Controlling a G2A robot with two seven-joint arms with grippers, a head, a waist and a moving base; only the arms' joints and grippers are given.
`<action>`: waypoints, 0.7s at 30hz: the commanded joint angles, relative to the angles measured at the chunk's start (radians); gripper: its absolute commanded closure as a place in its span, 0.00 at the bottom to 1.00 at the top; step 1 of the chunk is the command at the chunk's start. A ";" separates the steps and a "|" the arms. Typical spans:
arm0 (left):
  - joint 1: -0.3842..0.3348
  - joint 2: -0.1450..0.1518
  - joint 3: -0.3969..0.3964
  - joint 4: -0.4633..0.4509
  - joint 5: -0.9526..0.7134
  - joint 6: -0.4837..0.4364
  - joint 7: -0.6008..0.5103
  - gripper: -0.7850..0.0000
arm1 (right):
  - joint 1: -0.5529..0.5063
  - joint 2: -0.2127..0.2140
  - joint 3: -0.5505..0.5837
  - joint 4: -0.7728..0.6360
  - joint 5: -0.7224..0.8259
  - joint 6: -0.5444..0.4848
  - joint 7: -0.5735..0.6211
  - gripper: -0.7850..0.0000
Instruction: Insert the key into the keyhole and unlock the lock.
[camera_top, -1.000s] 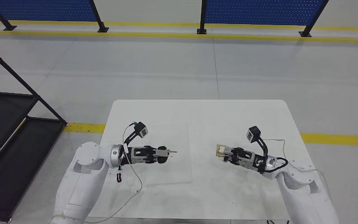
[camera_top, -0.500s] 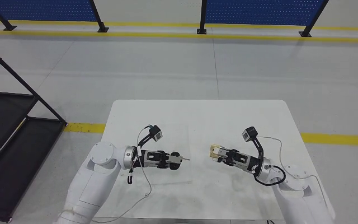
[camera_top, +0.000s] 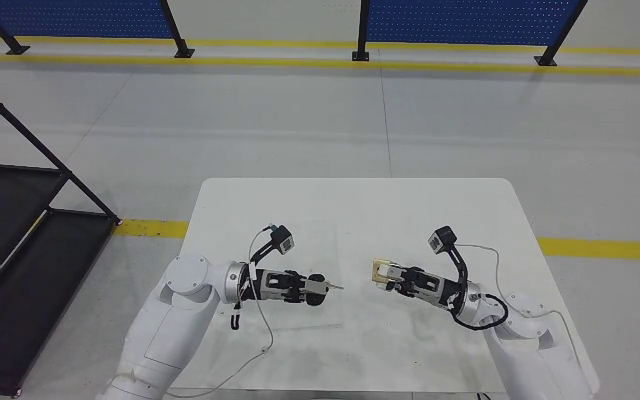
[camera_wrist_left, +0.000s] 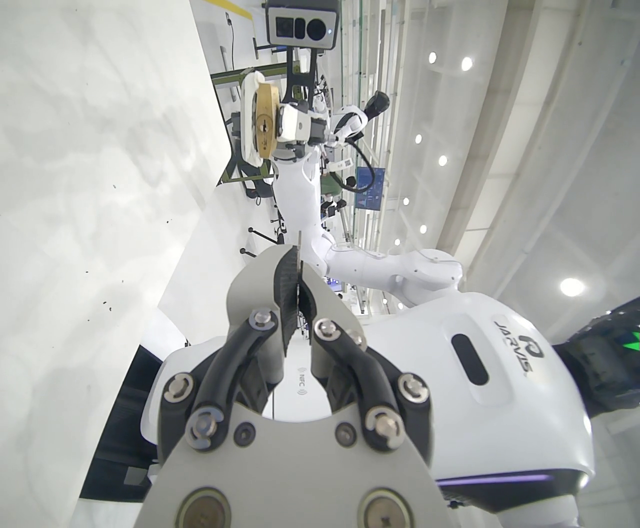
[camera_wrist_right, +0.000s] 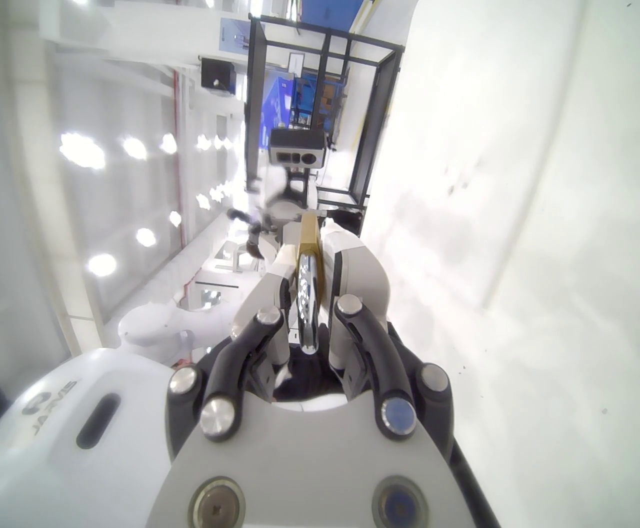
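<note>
Over the middle of the white table (camera_top: 430, 210), the left hand (camera_top: 318, 286) sits at 9 o'clock, its pads clamped on a thin metal key (camera_wrist_left: 299, 252) whose blade sticks out toward 3 o'clock. Opposite, at 3 o'clock, the right hand (camera_top: 393, 275) is closed across the flat sides of a brass padlock (camera_wrist_left: 263, 107), with the keyhole (camera_wrist_left: 261, 126) facing 9 o'clock toward the key and a gap between them. I judge the key light, stiff and slick, best pinched by its bow as it is. The padlock looks dense and rigid, so a firm hold on its body should resist the push and twist.
</note>
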 joint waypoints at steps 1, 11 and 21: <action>0.005 -0.001 0.018 -0.011 0.013 -0.009 0.028 1.00 | -0.006 -0.001 -0.010 -0.006 0.008 0.001 -0.012 1.00; -0.007 0.001 0.059 0.000 0.053 -0.106 0.121 1.00 | -0.001 0.002 -0.031 0.011 0.110 0.001 0.031 1.00; -0.019 0.007 0.078 0.008 0.050 -0.140 0.149 1.00 | -0.005 0.009 -0.046 -0.005 0.076 -0.039 0.029 1.00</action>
